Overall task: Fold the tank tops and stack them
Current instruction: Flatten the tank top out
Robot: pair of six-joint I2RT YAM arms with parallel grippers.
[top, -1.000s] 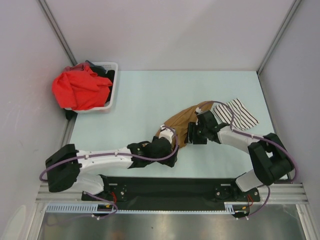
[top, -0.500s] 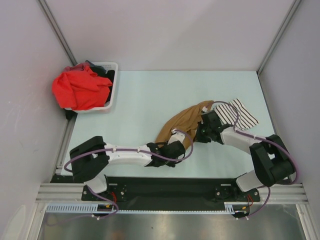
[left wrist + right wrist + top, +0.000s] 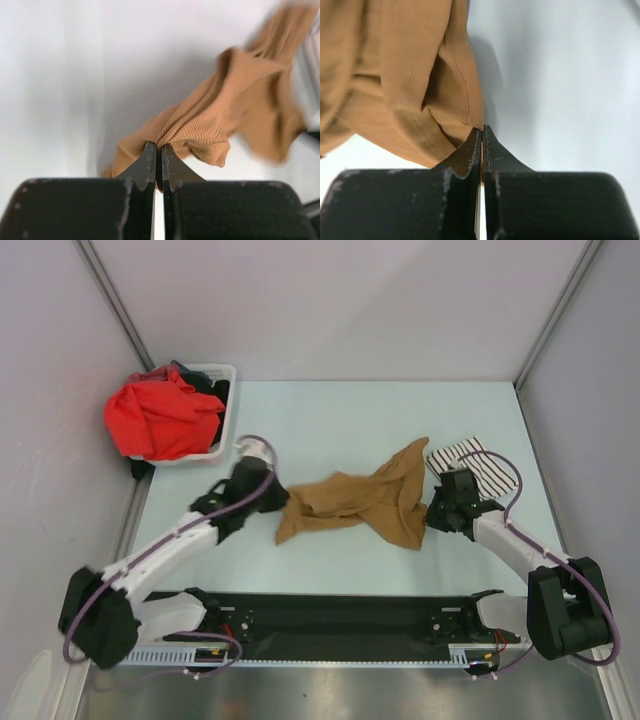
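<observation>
The tan-brown tank top (image 3: 360, 500) hangs stretched between both grippers over the middle of the table. My left gripper (image 3: 278, 498) is shut on its left end; in the left wrist view the ribbed cloth (image 3: 210, 125) bunches right at the closed tips (image 3: 159, 146). My right gripper (image 3: 430, 515) is shut on the top's right edge, and the right wrist view shows the hem (image 3: 420, 90) pinched at the tips (image 3: 482, 129). The white black-striped tank top (image 3: 488, 468) lies folded on the table just behind the right gripper.
A white laundry basket (image 3: 228, 420) stands at the back left, heaped with a red garment (image 3: 160, 415) and dark clothes. Walls enclose the table on the left, back and right.
The left arm swung left and back, pulling the tan top's end with it. The right gripper moved right. The crumpled top is now spread out between them.
</observation>
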